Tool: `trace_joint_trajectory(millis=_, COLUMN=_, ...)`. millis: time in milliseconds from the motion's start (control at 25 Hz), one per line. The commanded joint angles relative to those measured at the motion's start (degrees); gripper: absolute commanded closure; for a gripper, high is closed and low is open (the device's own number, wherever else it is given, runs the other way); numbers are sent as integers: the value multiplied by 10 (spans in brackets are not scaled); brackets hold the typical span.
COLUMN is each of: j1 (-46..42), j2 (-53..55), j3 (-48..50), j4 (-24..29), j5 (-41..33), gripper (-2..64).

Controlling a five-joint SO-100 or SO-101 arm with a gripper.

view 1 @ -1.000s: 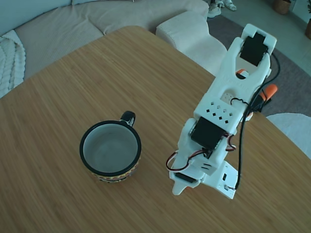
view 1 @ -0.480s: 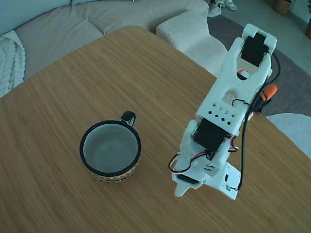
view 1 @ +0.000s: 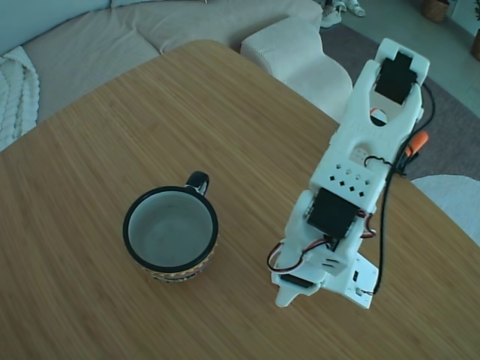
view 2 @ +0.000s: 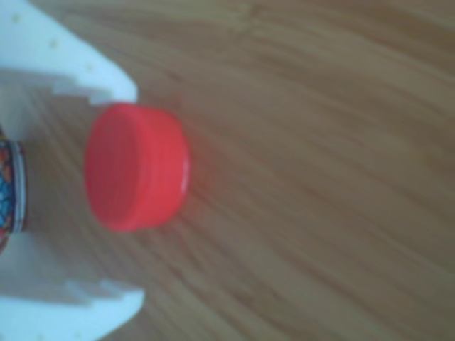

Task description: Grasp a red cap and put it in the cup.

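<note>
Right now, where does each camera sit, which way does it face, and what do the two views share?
Fixed view: high above the wooden table, angled down at the cup; the whole white arm shows, hiding the red cap.
Other view: apparently riding the gripper, low over the table, close on the red cap between the white fingers; picture seems turned sideways.
Shared: the cup, only a patterned sliver in the other view, and the table.

The fixed view is evenly lit by soft, cool daylight, sharp across the table (view 1: 112, 135), with faint shadows under the cup (view 1: 171, 231) and arm (view 1: 352, 172). The other view is close and blurred: the red cap (view 2: 136, 167) is soft-edged, casting a reddish glow rightward.
</note>
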State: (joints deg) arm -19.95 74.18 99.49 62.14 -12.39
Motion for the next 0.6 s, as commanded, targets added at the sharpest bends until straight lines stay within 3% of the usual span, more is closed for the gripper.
trace_joint_trajectory(millis=0, j1=2, j2=34, j3=-15, j4=4, j5=4, gripper=315)
trace_joint_trajectory(millis=240, j1=3, j2=36, j3=-15, j4=4, j5=4, gripper=415)
trace_joint_trajectory(millis=560, j1=4, j2=38, j3=-15, j4=6, j5=4, gripper=442)
